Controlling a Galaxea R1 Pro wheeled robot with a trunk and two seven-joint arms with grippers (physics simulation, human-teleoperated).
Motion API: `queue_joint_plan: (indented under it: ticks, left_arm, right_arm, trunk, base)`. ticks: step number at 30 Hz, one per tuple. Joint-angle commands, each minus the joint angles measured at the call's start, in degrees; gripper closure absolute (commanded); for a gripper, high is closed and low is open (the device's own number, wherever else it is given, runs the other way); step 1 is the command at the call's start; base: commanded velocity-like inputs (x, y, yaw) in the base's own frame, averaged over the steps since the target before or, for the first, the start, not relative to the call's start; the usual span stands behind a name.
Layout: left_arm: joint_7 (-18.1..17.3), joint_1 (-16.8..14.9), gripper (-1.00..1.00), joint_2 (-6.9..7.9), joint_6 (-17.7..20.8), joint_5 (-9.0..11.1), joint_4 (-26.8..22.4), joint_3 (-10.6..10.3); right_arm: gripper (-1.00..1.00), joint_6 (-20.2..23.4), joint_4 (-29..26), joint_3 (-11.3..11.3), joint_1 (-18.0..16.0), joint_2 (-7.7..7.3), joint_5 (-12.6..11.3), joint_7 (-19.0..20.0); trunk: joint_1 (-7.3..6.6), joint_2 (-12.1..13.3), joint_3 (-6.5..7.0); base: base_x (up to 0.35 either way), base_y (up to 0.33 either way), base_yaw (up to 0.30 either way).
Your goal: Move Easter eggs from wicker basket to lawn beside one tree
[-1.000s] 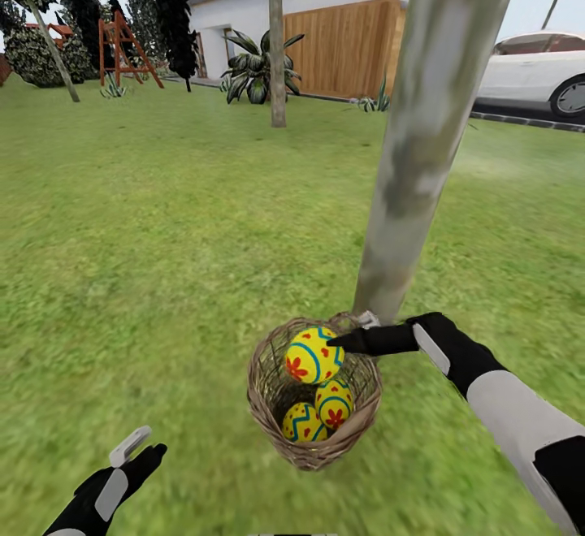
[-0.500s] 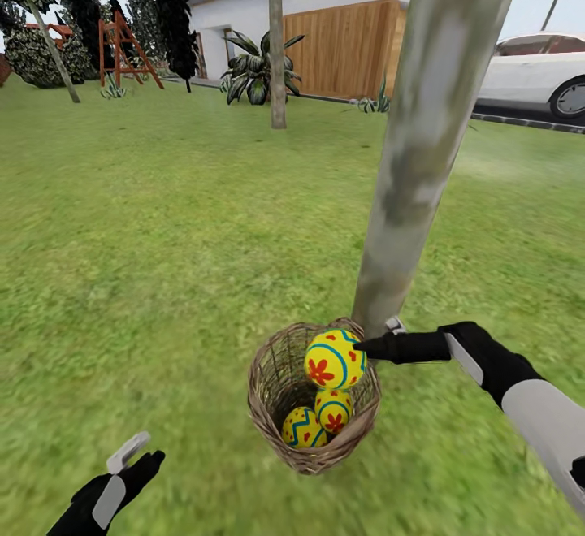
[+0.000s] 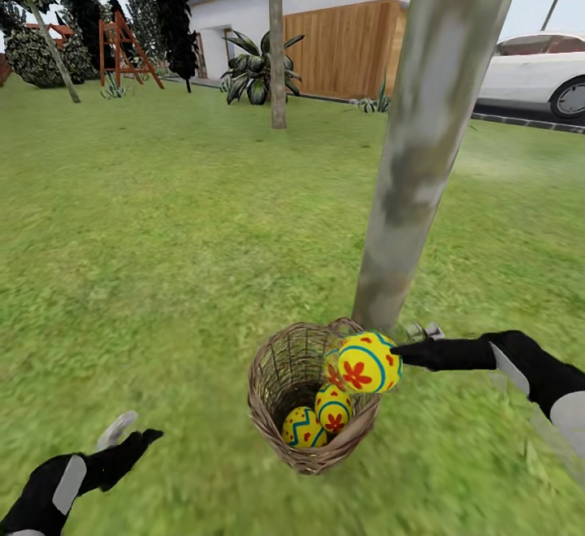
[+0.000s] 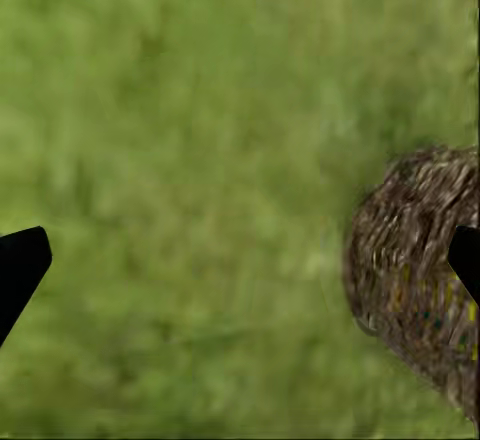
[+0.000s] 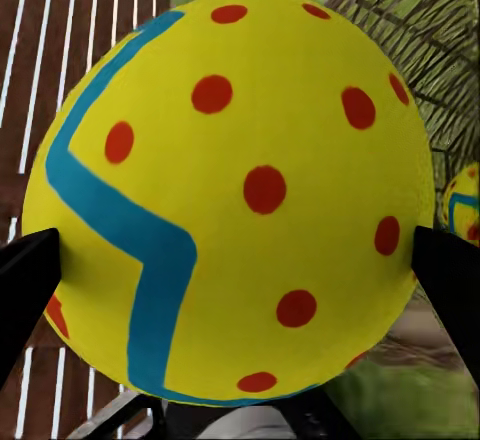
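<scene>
Yellow egg [image 3: 370, 363] with red flowers and blue bands is clamped in the right gripper [image 3: 396, 349], raised over the basket's [image 3: 268, 406] far right rim, just beside the grey tree trunk [image 3: 422, 146]. Two more eggs [image 3: 333, 408] lie inside the basket on the lawn [image 3: 162, 235]. The left gripper [image 3: 130, 430] hovers over grass, fingers apart, nothing between them.

Left wrist view: black fingertips [image 4: 20, 265] spread wide, the basket [image 4: 415, 265] off to one side.

Right wrist view: the egg [image 5: 235, 200] sits between both fingertips [image 5: 25, 280], its zigzag band running across them; which way its long axis points cannot be told.
</scene>
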Motion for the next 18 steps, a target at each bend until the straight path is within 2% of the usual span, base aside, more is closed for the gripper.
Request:
queue_joint_plan:
  ticks: [1,2,4,7,10,14,18]
  left_arm:
    - [-28.90,-0.05,-1.00,0.46,4.80,0.23,-12.01,0.27]
    - [-31.85,-0.05,-1.00,0.61,4.87,0.25,-12.08,0.28]
    - [-33.84,-0.05,-1.00,0.65,4.98,0.32,-12.23,0.28]
    - [-36.77,-0.05,-1.00,0.57,5.13,0.90,-12.91,0.27]
    - [-42.79,-0.05,-1.00,0.47,5.19,1.46,-13.37,0.14]
    - [-44.07,-0.05,-1.00,-0.15,5.24,1.63,-14.68,-0.18]
    - [-44.19,-0.05,-1.00,-4.20,5.27,2.82,-17.83,-0.32]
  right_arm:
    - [1.00,0.43,0.00,0.33,0.07,-2.65,-0.40,1.10]
    - [1.00,0.42,-0.02,0.34,0.60,-4.04,-0.28,3.75]
    - [1.00,0.42,-0.07,0.34,1.04,-6.55,-0.12,8.34]
    - [1.00,-0.17,0.01,0.34,1.14,-8.31,-0.11,9.85]
    - [1.00,-3.62,0.88,0.34,1.15,-9.30,-0.34,9.85]
    - [1.00,-6.01,2.30,0.26,1.15,-9.68,-0.12,9.85]
    - [1.00,-11.23,6.20,0.25,1.15,-9.71,-0.17,9.11]
  trunk:
    - [-0.02,-0.03,-0.04]
    - [-0.02,-0.03,-0.04]
    - [-0.02,-0.03,-0.04]
    - [-0.02,-0.03,-0.04]
    - [-0.02,-0.03,-0.04]
    - [-0.02,-0.03,-0.04]
    - [-0.02,-0.03,-0.04]
  base:
    - [0.000,0.000,0.000]
    - [0.000,0.000,0.000]
    - [0.000,0.000,0.000]
    - [0.000,0.000,0.000]
    - [0.000,-0.010,0.000]
    - [0.001,-0.203,0.000]
    - [0.077,-0.285,0.000]
